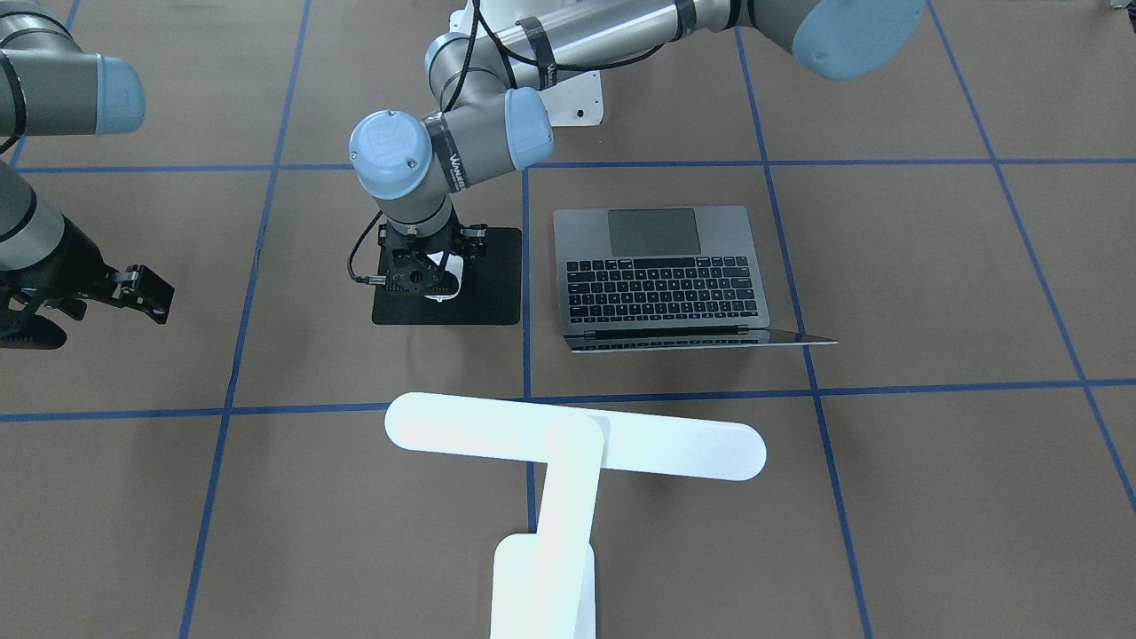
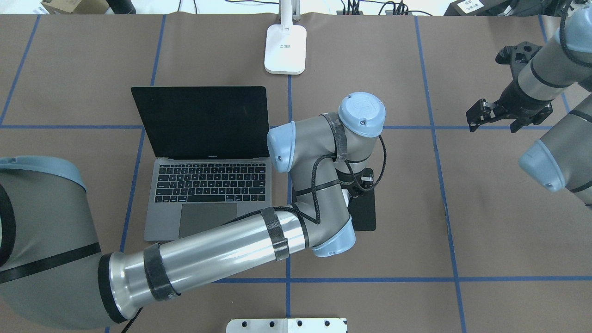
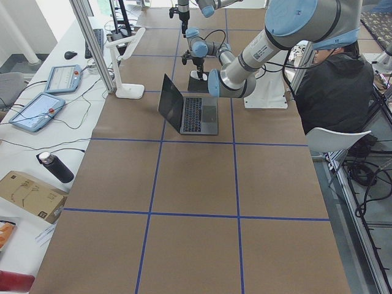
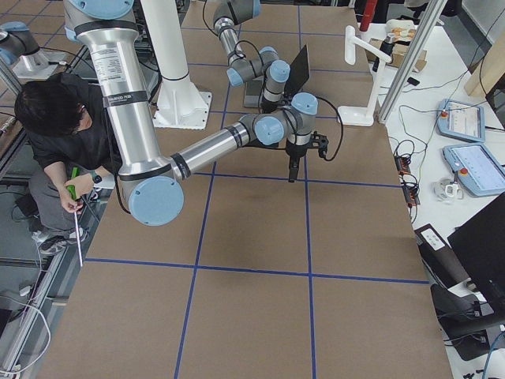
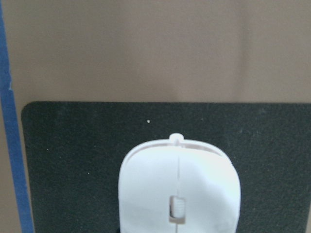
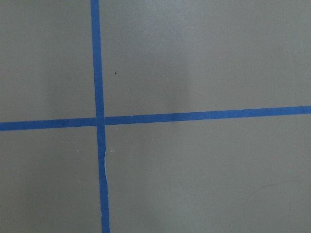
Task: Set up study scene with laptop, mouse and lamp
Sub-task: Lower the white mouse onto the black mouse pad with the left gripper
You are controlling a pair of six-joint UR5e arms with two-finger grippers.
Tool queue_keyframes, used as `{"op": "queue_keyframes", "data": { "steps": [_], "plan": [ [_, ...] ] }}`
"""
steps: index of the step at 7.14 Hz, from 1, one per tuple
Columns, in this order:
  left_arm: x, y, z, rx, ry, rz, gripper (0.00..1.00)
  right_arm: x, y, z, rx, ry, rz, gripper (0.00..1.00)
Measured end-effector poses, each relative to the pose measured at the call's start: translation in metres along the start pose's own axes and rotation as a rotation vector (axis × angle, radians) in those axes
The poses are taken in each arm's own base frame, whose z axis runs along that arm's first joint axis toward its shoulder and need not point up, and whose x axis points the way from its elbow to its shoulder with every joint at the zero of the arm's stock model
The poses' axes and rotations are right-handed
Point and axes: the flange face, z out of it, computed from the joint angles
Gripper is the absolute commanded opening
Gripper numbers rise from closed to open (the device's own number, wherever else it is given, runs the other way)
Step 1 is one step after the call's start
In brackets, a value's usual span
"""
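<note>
Overhead exterior, working out from the robot: the left arm (image 2: 222, 254) reaches across the near right corner of the laptop (image 1: 661, 266), forearm above the palm rest. If it pulls back low or swings wide, the forearm or elbow could clip the laptop and shift it.

Next out is the mouse (image 5: 179, 189). It is at the black pad (image 5: 73, 160), just to the right of the laptop, with the left jaws straight down over it. The wrist body hides the tips, so I can't tell whether they are pinching the mouse or only straddling it.

- If pinching: the shell is glossy and rounded, so an off-centre release could make it pop sideways or skid toward the pad edge.
- If already let go: a lift that isn't vertical could drag it off the pad.

Past the keyboard the laptop lid stands open, close to the left wrist joints. A wrist rotation during retreat could knock the lid, tipping it back or sliding the laptop.

The right jaws are spread and empty, hanging above bare counter (image 1: 932, 497) well apart from everything. Low risk unless both arms move to centre together.

Farthest out is the lamp (image 1: 577, 444). Its base is beyond the lid and its bar head is high over the far side. A tall, forward retreat could strike the head, and the lamp looks top-heavy enough to tip.
</note>
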Motion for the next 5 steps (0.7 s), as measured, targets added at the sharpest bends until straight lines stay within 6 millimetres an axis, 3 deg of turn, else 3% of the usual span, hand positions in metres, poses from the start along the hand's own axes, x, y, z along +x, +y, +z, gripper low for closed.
{"op": "queue_keyframes", "data": {
  "steps": [2,3,4,5],
  "plan": [
    [0.0029,0.0056,0.0049,0.008,-0.009,0.008,0.73,0.0006,0.0002,0.0004,-0.001,0.001,0.001,1.00],
    [0.0039,0.0080,0.0074,0.012,-0.015,0.009,0.92,0.0007,0.0002,0.0004,-0.001,0.001,0.000,1.00],
    [0.0038,0.0089,0.0091,0.015,-0.021,0.008,0.99,0.0007,0.0002,0.0004,-0.001,0.001,0.000,1.00],
    [0.0036,0.0095,0.0100,0.019,-0.025,0.005,0.99,0.0006,0.0002,0.0003,-0.001,0.001,0.000,1.00]
  ]
}}
